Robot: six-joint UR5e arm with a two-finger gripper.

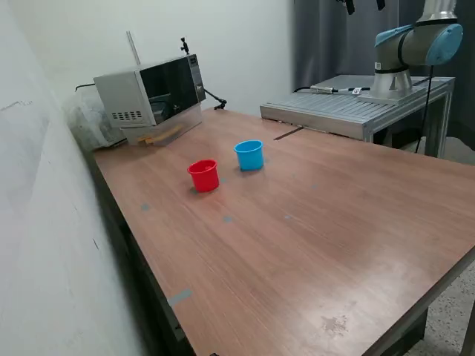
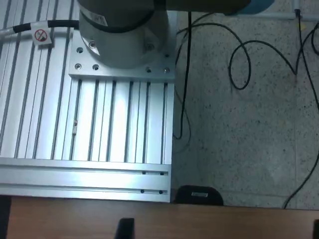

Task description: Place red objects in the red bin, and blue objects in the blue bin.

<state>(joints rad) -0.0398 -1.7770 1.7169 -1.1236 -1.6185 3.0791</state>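
The red bin (image 1: 203, 176) is a small red cup standing on the wooden table (image 1: 312, 222). The blue bin (image 1: 249, 155), a light-blue cup, stands close beside it toward the exterior view's right. No other loose red objects or blue objects show in either view. My gripper (image 1: 364, 4) hangs high above the arm's mount, far from both cups, with only its dark fingertips showing at the frame's upper edge. In the wrist view the gripper (image 2: 219, 230) is open, its two fingertips (image 2: 124, 228) set wide apart with nothing between them, over the table's edge.
A microwave (image 1: 152, 93) sits at the table's far corner by the wall. The arm's base (image 1: 393, 74) stands on a ribbed aluminium platform (image 2: 99, 129) beside the table. Black cables (image 2: 239, 64) lie on the speckled floor.
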